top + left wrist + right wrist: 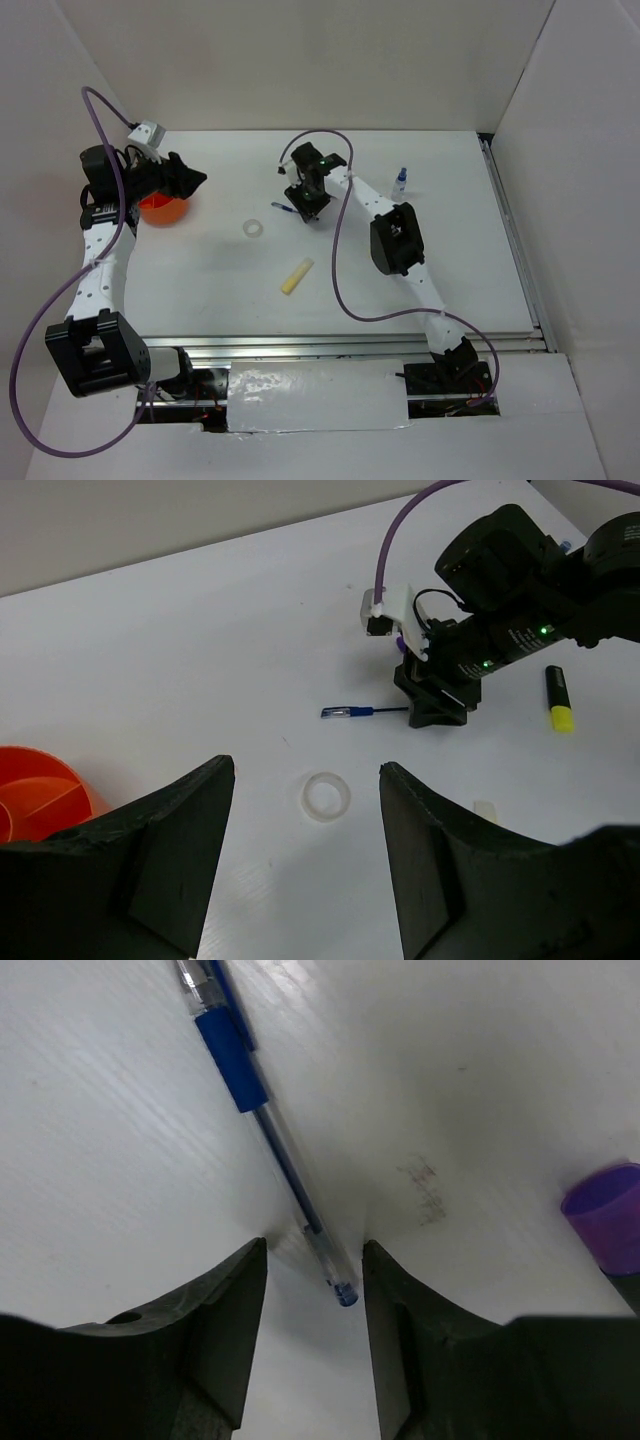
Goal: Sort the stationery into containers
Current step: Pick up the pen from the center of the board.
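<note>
Here, thin blue pen (235,1060) tip between right jaws, purple marker (605,1215) near.

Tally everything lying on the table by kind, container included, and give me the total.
Pens: 1, blue pen
Markers: 2, purple marker and black-yellow highlighter
Tape rings: 1, white tape ring
Sticks: 1, pale yellow stick
Bottles: 1, small blue-capped bottle
Cups: 1, orange cup
Total: 7
</note>
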Robot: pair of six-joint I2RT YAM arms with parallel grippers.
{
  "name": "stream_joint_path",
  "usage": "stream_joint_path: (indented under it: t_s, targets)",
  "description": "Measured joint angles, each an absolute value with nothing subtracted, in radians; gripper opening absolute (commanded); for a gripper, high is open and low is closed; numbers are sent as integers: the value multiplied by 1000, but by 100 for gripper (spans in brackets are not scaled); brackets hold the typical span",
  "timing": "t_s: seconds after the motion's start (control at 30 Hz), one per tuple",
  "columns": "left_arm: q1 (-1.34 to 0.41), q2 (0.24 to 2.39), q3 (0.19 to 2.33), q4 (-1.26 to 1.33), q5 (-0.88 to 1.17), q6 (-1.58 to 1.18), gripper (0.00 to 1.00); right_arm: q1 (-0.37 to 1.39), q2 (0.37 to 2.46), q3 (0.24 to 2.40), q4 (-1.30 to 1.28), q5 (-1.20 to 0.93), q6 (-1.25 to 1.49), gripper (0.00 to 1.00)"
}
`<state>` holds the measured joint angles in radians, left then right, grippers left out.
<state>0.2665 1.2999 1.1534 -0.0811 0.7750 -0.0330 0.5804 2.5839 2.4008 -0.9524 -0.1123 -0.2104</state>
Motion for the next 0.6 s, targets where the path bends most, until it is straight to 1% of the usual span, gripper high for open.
stream_joint_path:
  t_s: [0.07, 0.1, 0.2, 0.27, 0.33, 0.37, 0.4, 0.5, 0.6]
  targets:
    - [266, 1299, 1153, -83, 780, -42, 72, 576, 2594, 2415, -954, -116, -210, 45]
    - [266, 1299, 1153, -84, 781, -50, 72, 573, 2594, 2416, -954, -115, -211, 36]
    - [266, 1294, 1153, -91, 783, -59, 72, 562, 2596, 2416, -958, -116, -213, 23]
    - [266, 1289, 1153, -95, 784, -59, 72, 560, 2596, 2417, -962, -115, -216, 19]
    - [266, 1285, 1153, -102, 784, -59, 72, 558, 2596, 2417, -970, -112, -221, 13]
    - [266, 1285, 1154, -105, 784, -59, 72, 558, 2596, 2417, -973, -110, -226, 4]
    - [266, 1285, 1154, -106, 784, -59, 72, 559, 2596, 2418, -977, -109, -228, 0]
    - [266, 1285, 1154, -112, 784, -64, 71, 563, 2594, 2412, -979, -101, -234, 0]
    - [266, 1283, 1153, -106, 783, -95, 71, 569, 2556, 2346, -968, -93, -237, 0]
